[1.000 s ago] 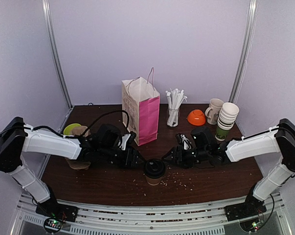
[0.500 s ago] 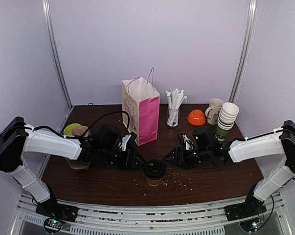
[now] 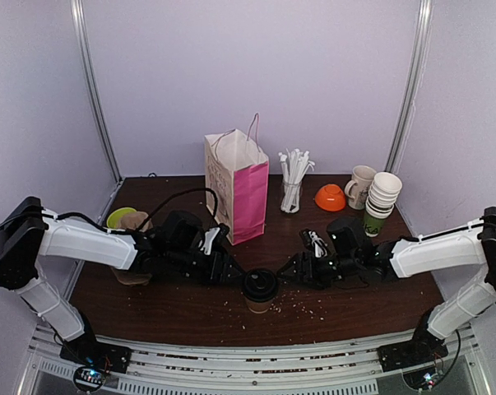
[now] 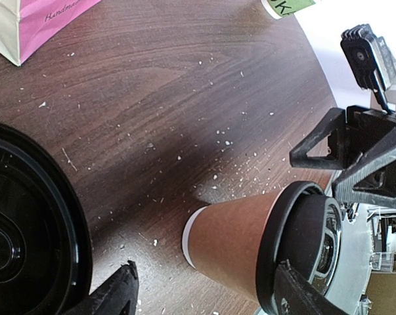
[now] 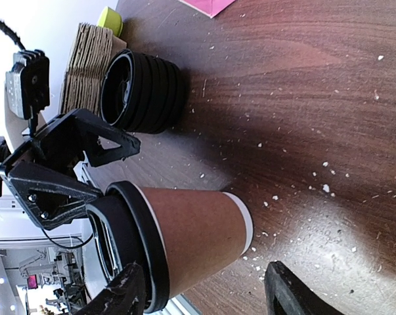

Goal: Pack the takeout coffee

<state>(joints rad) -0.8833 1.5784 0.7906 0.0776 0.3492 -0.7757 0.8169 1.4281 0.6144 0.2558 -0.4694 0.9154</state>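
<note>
takeout coffee (image 3: 260,290) lidded, on worktop (image 3: 190,313), unbagged | my left fingers (image 4: 119,295) and right fingers (image 5: 286,289) spread (pinching nothing) | paper bag (image 3: 239,193) unfilled, I judge

Small brown paper takeout coffee (image 3: 260,290) with black dome lid, upright, front-centre on the crumb-strewn table (image 3: 363,306)

Both arms are stretched out low: left white-shelled arm (image 3: 83,239) in from 9 o'clock, right white-shelled arm (image 3: 433,251) from 3 o'clock. Left black gripper (image 3: 231,271) and right black gripper (image 3: 287,271) point at each other near the middle, jaws spread wide on both.
</note>
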